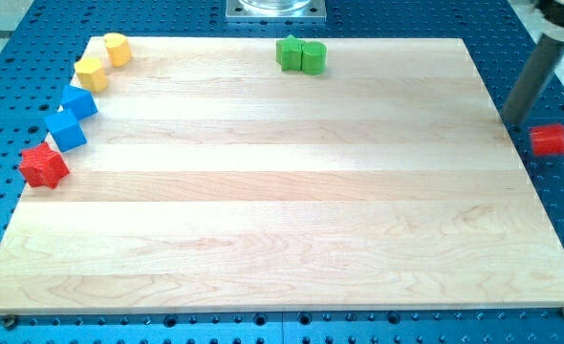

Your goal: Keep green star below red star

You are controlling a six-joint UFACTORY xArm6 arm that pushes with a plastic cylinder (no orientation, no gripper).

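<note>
My tip (pixel 514 121) was moving at the counter's (pixel 282 239) right edge, just beside a red block (pixel 551 140) that lay off the wood on the blue perforated base (pixel 263 330); there was no hand on this arm, only the bare rod, so nothing could spread or pinch. The green star (pixel 289 53) sat at the view's top centre, touching a green block (pixel 313 57) on its right. The red star (pixel 43 165) lay at the left edge, about halfway down, well apart from the green star and from my tip. As placed, the green star stood above the red star in the view, so the task looked unfinished. Both stars seemed small, rigid and light, likely to slide easily on the smooth wood and to spin if struck off-centre on a point. I judged the best contact to be the green star's top side, square to its middle, pushing down the view. The neighbouring green block might be dragged along. Two yellow blocks (pixel 104 61) and two blue blocks (pixel 72 117) lined the left edge above the red star.
</note>
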